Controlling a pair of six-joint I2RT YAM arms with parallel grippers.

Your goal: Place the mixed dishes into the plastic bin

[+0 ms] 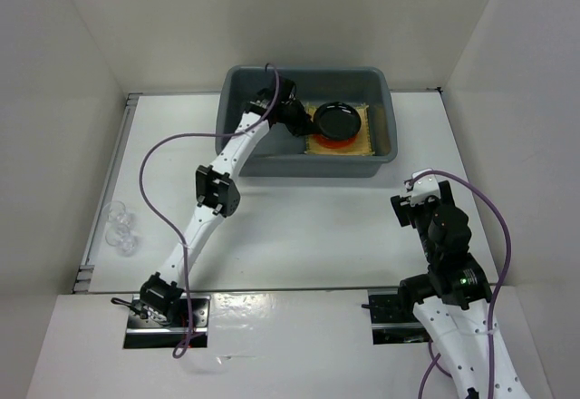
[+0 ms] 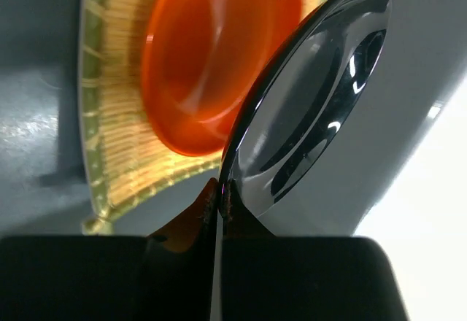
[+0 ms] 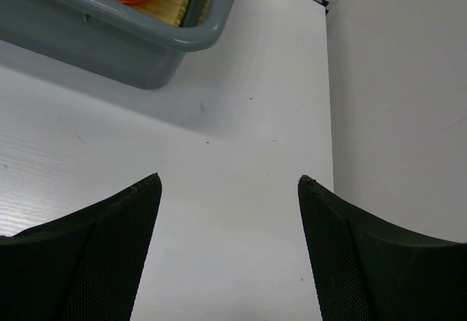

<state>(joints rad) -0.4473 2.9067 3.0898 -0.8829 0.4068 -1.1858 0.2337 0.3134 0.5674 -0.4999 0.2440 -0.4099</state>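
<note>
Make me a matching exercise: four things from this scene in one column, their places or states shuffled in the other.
1 black plate
2 orange plate
3 glass cup
4 right gripper

A open, above the table
B lying on the mat in the bin
C pinched at its rim by the left gripper
D on the table, left of the bin

Pairs: 1-C, 2-B, 3-D, 4-A

The bin [image 1: 308,165] stands at the far middle of the table [image 1: 308,236]. In its right half lies the mat [image 1: 370,145], with the lower plate [image 1: 335,146] on it and the upper plate [image 1: 338,120] tilted just above. The glass cup [image 1: 124,238] stands well apart, near the table's left edge.
</note>
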